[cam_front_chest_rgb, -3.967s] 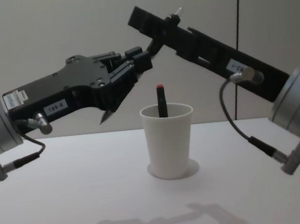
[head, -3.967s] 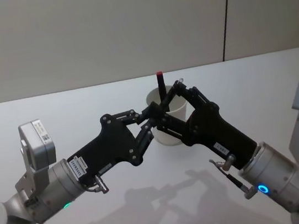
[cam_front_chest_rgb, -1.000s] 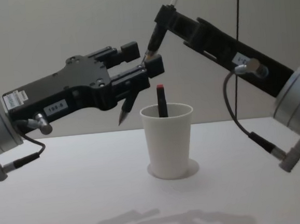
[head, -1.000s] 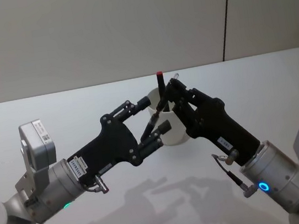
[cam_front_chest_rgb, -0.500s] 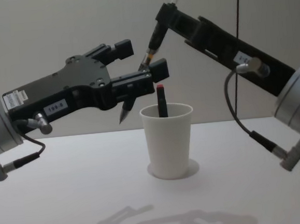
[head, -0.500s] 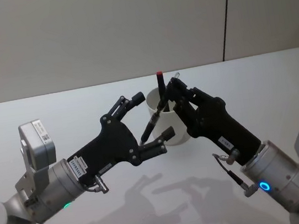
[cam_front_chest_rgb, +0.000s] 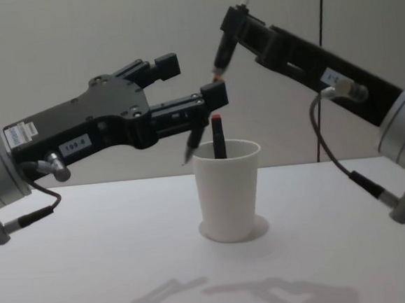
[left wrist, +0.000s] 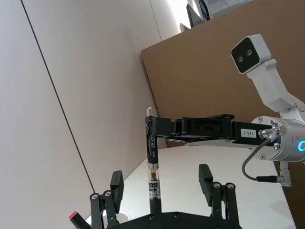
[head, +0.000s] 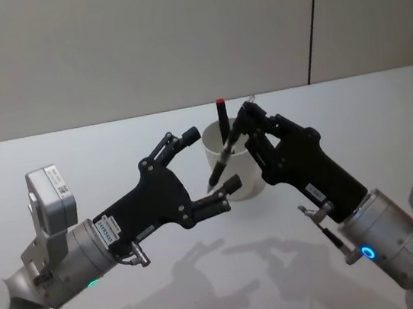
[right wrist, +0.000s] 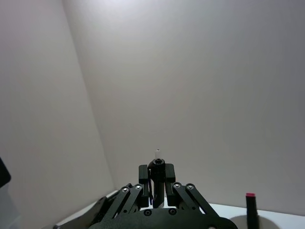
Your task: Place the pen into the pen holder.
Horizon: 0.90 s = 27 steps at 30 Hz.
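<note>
Right pincer (cam_front_chest_rgb: pixel 233 17) clamped on pen (cam_front_chest_rgb: pixel 207 99) above pen holder (cam_front_chest_rgb: pixel 227 189), left pincer (cam_front_chest_rgb: pixel 186 82) spread wide

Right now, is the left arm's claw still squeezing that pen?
No: the left gripper's jaws stand wide apart, and the pen hangs pinched in the right gripper, tip just left of the pen holder.

The cup (head: pixel 234 167) and both grippers are seen from above in the head view, side-on and nearer in the chest view, and along the fingers in the wrist views.
</note>
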Each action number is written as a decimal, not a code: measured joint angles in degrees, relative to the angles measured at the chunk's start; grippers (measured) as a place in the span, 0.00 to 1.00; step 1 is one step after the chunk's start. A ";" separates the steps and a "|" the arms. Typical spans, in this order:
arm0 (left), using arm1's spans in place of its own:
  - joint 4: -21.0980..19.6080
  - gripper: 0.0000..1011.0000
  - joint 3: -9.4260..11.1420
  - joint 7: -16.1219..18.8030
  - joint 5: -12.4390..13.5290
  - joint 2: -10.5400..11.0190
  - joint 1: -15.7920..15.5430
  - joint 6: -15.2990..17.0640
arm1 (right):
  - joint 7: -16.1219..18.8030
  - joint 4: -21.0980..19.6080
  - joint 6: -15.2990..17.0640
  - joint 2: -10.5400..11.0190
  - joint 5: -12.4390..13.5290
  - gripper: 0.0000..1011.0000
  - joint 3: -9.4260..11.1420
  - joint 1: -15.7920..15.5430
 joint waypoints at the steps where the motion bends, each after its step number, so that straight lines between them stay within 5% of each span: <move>1: 0.00 0.99 0.00 0.00 0.00 0.00 0.00 0.00 | -0.40 -0.08 -0.14 0.03 -0.50 0.18 0.02 -0.02; 7: 0.00 0.99 0.00 0.00 0.01 0.00 0.00 0.00 | -3.73 -1.02 -1.31 0.28 -4.92 0.18 0.18 -0.12; 19: 0.00 0.99 0.00 0.00 0.01 0.00 0.00 0.00 | -11.85 -2.00 -4.88 0.04 -17.80 0.18 0.59 1.06; 27: 0.00 0.99 0.00 0.00 0.01 0.00 0.00 0.00 | -14.31 -1.19 -6.57 -0.79 -23.80 0.18 0.70 2.76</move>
